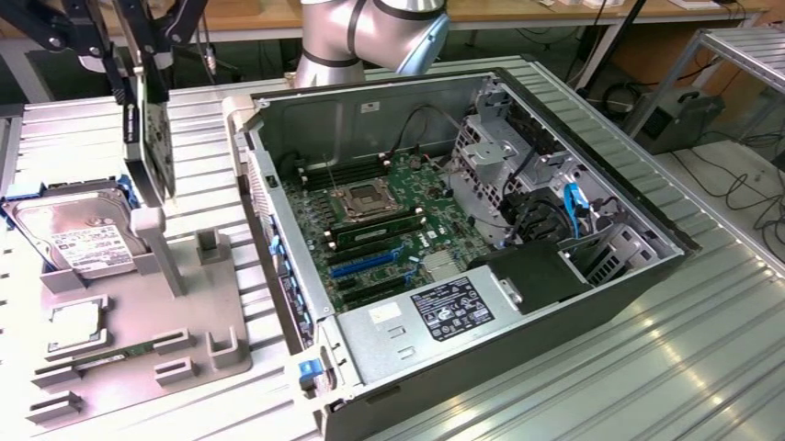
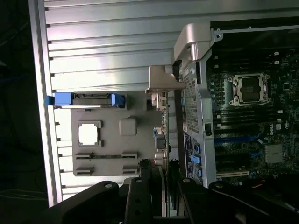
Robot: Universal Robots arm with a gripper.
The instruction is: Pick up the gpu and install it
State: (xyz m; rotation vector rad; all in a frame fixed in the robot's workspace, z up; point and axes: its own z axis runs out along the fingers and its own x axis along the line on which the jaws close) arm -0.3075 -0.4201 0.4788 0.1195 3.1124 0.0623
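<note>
The gpu (image 1: 153,138) hangs upright and edge-on, a thin dark card above the grey holder tray (image 1: 184,312) at the exterior view's left. My gripper (image 1: 145,66) is shut on its top edge. In the wrist view the gpu (image 2: 162,126) runs as a narrow strip from my fingers (image 2: 140,196) out to its silver end bracket (image 2: 163,79), beside the case's outer wall. The open computer case (image 1: 589,276) lies on its side toward the exterior view's right, with the motherboard (image 1: 381,225) and its blue and black card slots (image 1: 366,265) showing.
On the holder tray are a silver hard drive (image 1: 73,234) with a white label, a processor chip (image 1: 73,322) and a narrow green memory stick (image 1: 117,356). The case's drive cage (image 1: 503,156) and power supply (image 1: 448,308) rise around the motherboard. All rests on a ribbed metal table (image 1: 613,386).
</note>
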